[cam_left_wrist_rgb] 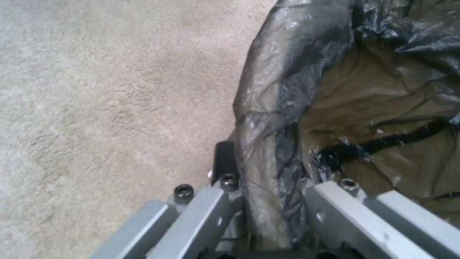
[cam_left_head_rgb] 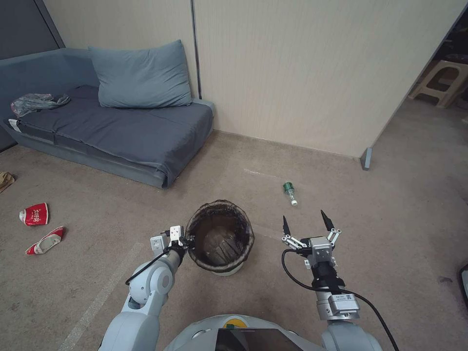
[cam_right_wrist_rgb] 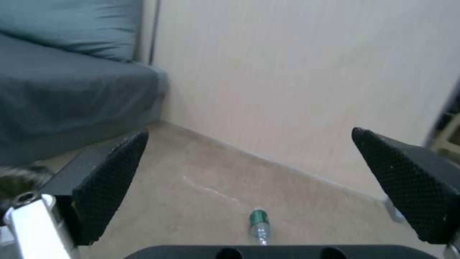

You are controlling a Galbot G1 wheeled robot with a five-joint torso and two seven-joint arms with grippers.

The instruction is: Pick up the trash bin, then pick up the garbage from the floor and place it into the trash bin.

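**Bin in my left grip, bottle ahead of my open right**

Far to the left of my left gripper (cam_left_head_rgb: 181, 242), two crushed red-and-white cups (cam_left_head_rgb: 34, 214) lie on the carpet (cam_left_head_rgb: 370, 204) in front of the sofa (cam_left_head_rgb: 112, 126), well apart from me.

My left gripper is clamped over the rim of the trash bin (cam_left_head_rgb: 220, 241), one finger (cam_left_wrist_rgb: 224, 158) outside the wall and the other side inside, with the dark liner bag (cam_left_wrist_rgb: 273, 118) pinched between. The bin sits just to the right of that gripper. I judge it light and fairly stiff, but the liner is thin, slick film that may slide on the plastic, so the hold should catch the hard rim beneath it.

My right gripper (cam_left_head_rgb: 308, 224) hovers to the right of the bin, jaws spread wide and holding nothing. Ahead of it, near the wall (cam_left_head_rgb: 317, 73), the small green bottle (cam_left_head_rgb: 289, 191) lies on its side. It looks light, smooth and round, liable to roll; I would take it across the body, not the narrow neck.
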